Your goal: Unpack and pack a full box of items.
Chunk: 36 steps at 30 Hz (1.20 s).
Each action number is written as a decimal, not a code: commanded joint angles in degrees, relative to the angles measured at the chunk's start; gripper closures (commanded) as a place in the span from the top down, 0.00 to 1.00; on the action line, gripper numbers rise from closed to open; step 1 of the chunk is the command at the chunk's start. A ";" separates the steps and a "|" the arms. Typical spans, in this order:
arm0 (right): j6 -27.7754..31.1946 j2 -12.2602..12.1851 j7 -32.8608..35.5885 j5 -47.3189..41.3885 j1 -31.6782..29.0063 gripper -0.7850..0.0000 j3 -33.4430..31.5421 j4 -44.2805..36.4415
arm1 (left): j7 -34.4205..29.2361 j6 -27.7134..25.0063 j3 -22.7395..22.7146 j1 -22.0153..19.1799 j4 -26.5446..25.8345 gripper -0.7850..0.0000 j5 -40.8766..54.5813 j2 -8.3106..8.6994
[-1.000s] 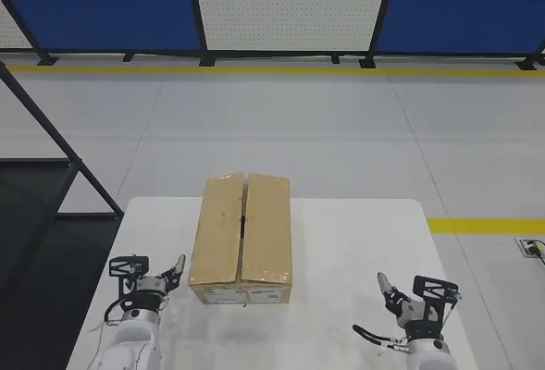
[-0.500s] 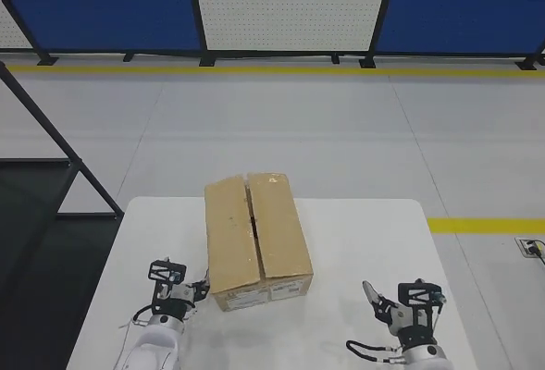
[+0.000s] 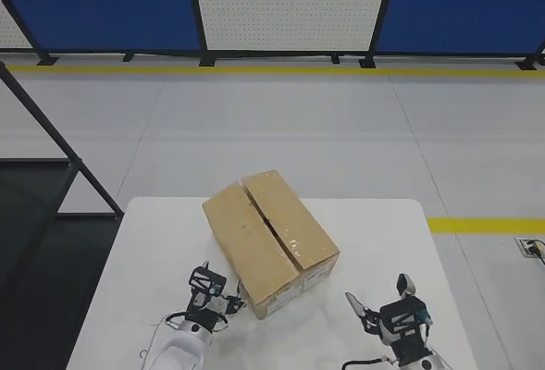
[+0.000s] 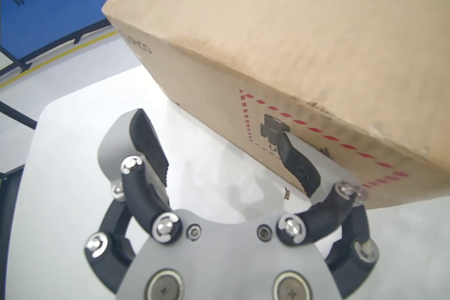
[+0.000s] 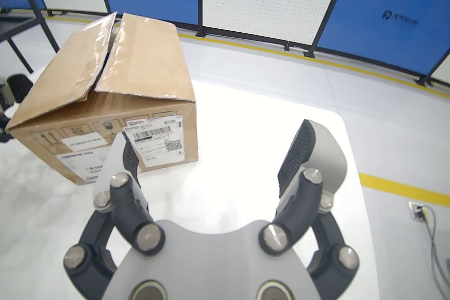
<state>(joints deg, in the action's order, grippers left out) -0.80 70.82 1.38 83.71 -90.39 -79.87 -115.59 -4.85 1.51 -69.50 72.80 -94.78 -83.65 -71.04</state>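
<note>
The box [image 3: 270, 239] sits skewed on the table [image 3: 383, 231], approx mid-table. One corner is up by the far edge, and the labelled end face [image 5: 154, 136] is angled toward the front edge. The top flaps [image 5: 140, 58] are shut, w/ the seam running lengthwise and glossy tape along it. In the R wrist view the flaps look a bit lifted at the seam, not flat.

The L gripper [image 3: 222, 296] is at the box's front-left corner, jaws spread, holding nothing. One pad [image 4: 299, 164] touches the long side face low down, by the red dashed mark [image 4: 316, 136]; the other is apart from the box, over bare table. The R gripper [image 3: 377, 294] is spread too and empty, near the front edge toward the right corner, well apart from the box.

Step in hand, as I read it: positioning the box w/ a side push so the flaps can be opened. To do it well, prob.:
- Hold the L contact low on the side face; a high push could tip the box rather than slide it.
- Push w/ the pad flat, not the tip, so the cardboard doesn't dent.
- Bring R in against the labelled end as a stop, else the box may just pivot and its far corner could go over the far edge.
- Use slow, short nudges. A full box is likely heavy and could stick, then jump.
- Stop once the seam is w/in reach of both grippers, then go for a flap edge at the seam.
</note>
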 commanded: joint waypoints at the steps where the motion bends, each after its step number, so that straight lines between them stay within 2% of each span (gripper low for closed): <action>1: -0.15 0.01 0.01 -1.78 0.03 1.00 -0.02 0.02 | -0.27 0.69 -2.13 0.23 -0.51 1.00 3.01 0.02; 6: -0.08 0.02 0.03 -1.81 0.02 1.00 0.00 0.12 | -2.80 4.14 -11.82 0.67 -0.85 1.00 15.15 0.27; 8: 1.36 -0.19 0.41 4.29 1.13 1.00 0.80 0.83 | -3.68 5.64 -15.67 0.48 -0.28 1.00 18.93 0.41; 10: 5.54 -0.35 -0.69 9.25 3.44 1.00 2.94 1.11 | -4.77 6.03 -18.65 0.13 0.36 1.00 21.88 0.55; 13: 7.14 -0.53 1.10 22.59 8.03 1.00 5.95 2.09 | -5.74 5.64 -21.67 -0.21 0.67 1.00 23.65 0.81; 15: 7.67 -0.52 1.93 32.05 11.30 1.00 8.78 2.54 | -5.77 5.40 -22.63 -0.18 0.51 1.00 23.99 0.89; 17: 4.59 -0.53 2.42 44.70 13.89 1.00 11.25 2.79 | -6.40 4.64 -23.26 0.03 0.05 1.00 24.59 0.97; 18: 3.82 -0.52 2.62 46.84 14.02 1.00 11.74 2.93 | -6.40 4.64 -23.26 0.03 0.05 1.00 24.59 0.97; 28: 3.82 -0.52 2.62 46.84 14.02 1.00 11.74 2.93 | -6.40 4.64 -23.26 0.03 0.05 1.00 24.59 0.97; 31: 2.67 -0.48 -0.10 45.69 14.06 1.00 11.57 4.51 | -6.40 4.64 -23.26 0.03 0.05 1.00 24.59 0.97; 33: 2.97 -0.54 1.57 52.36 14.73 1.00 12.54 5.68 | -6.32 4.30 -23.20 0.17 -0.09 1.00 24.82 0.96; 36: 4.17 -0.44 0.58 56.08 15.75 1.00 14.41 6.91 | -6.22 3.31 -23.53 0.51 -0.49 1.00 25.07 1.00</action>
<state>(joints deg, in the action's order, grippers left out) 3.22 70.34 2.27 137.49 -74.93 -65.73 -109.15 -11.05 4.97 -92.91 73.25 -95.18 -58.64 -70.05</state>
